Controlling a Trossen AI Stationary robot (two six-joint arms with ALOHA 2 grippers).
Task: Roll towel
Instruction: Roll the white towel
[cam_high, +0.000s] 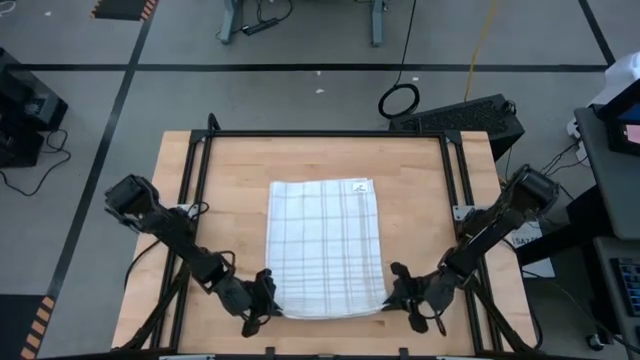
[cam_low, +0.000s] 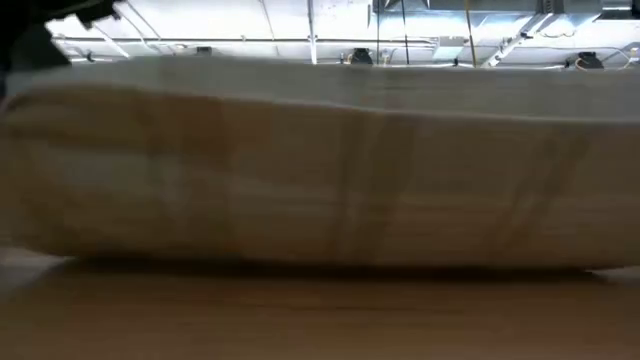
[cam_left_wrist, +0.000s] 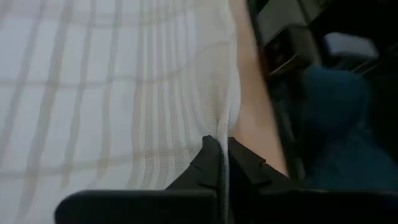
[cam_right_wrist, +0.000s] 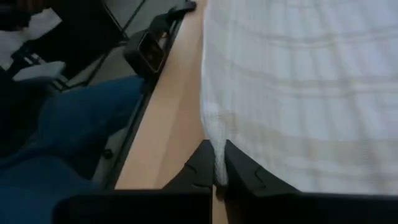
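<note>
Left end effector (cam_high: 268, 298) and right end effector (cam_high: 396, 292) pinch the soft grid-checked towel's (cam_high: 325, 245) near corners.

Both arms reach low toward the near table edge. Left gripper (cam_high: 268, 300) and right gripper (cam_high: 397, 292) each pinch a near corner of the towel (cam_high: 326, 243) — fingers (cam_left_wrist: 211, 163) clamped tight, cloth between them.

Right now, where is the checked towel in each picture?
High view: the towel lies flat mid-table, between both claws at its near corners.
Low view: the towel fills almost the whole picture, its folded edge close up.
Left wrist view: the towel, with the left claw pinching its edge.
Right wrist view: the towel, with the right claw pinching its edge.
Shared landmark: the grey grid lines.
</note>
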